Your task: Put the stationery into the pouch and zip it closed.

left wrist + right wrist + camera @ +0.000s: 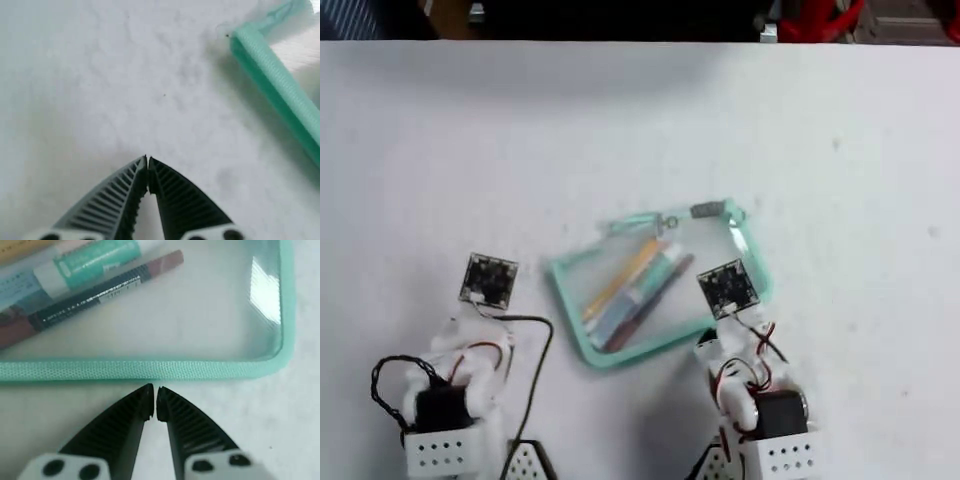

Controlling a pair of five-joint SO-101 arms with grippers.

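Note:
A clear pouch with mint green trim (582, 350) lies flat in the middle of the white table, with several pens and markers (632, 290) inside it. Its zipper pull (669, 222) sits along the far edge. My right gripper (154, 403) is shut with nothing in it, just off the pouch's near green border (150, 370); through the clear wall I see a dark pen (95, 292) and a teal-labelled marker (95, 260). My left gripper (148, 170) is shut and empty over bare table, left of the pouch's corner (275, 82).
The left arm (450, 390) and right arm (755, 395) stand at the table's near edge. The white tabletop (470, 150) stretches wide around the pouch. Dark room clutter lies beyond the far edge.

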